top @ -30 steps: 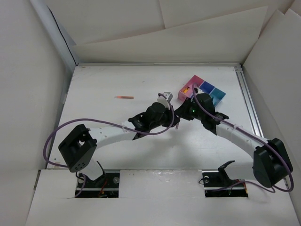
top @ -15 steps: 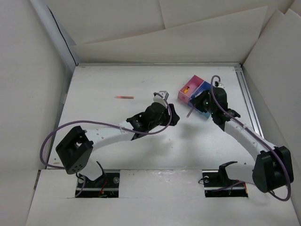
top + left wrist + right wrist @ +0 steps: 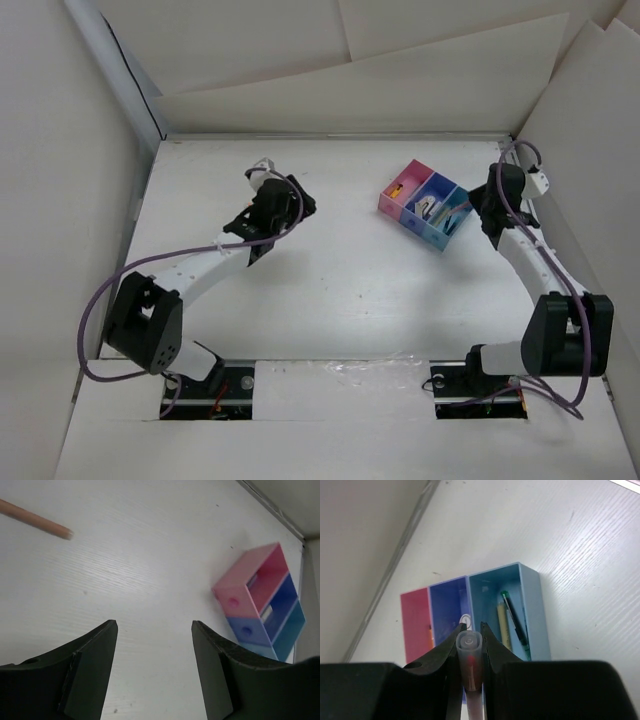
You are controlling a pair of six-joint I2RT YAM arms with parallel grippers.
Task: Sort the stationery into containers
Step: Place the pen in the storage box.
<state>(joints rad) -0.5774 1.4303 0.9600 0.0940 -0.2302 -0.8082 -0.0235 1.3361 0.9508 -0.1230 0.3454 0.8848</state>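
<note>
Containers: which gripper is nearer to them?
Right. The right gripper, holding a pen, hovers by the light blue end of the containers; the left gripper is far off to their left.

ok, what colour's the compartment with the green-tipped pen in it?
It's the light blue compartment; right wrist view shows it best.

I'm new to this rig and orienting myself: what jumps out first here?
The pink, purple-blue and light blue containers stand out at the far right of the table. The right gripper is shut on a pale pen aimed at them, while the open left gripper hovers near an orange pencil lying loose on the table.
</note>
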